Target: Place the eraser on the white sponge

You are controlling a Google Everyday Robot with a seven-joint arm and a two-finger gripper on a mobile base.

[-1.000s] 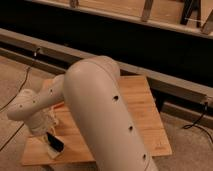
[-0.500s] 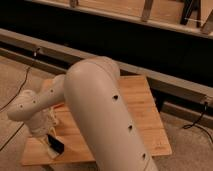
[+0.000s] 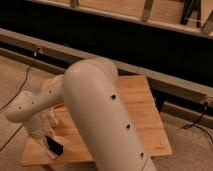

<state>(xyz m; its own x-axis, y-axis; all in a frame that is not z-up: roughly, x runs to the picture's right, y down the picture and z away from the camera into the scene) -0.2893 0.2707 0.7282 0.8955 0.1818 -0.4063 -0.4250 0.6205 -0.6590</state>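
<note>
The gripper (image 3: 50,139), low over the counter (image 3: 145,107) at its near-left corner, holds its jaws clamped on the eraser (image 3: 54,145); carrying it to the white sponge, not visible here, appears to come next.

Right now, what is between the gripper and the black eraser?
Nothing. In the camera view the gripper, jaws shut, is right on the eraser, above the wooden table's near corner at the picture's left.
</note>
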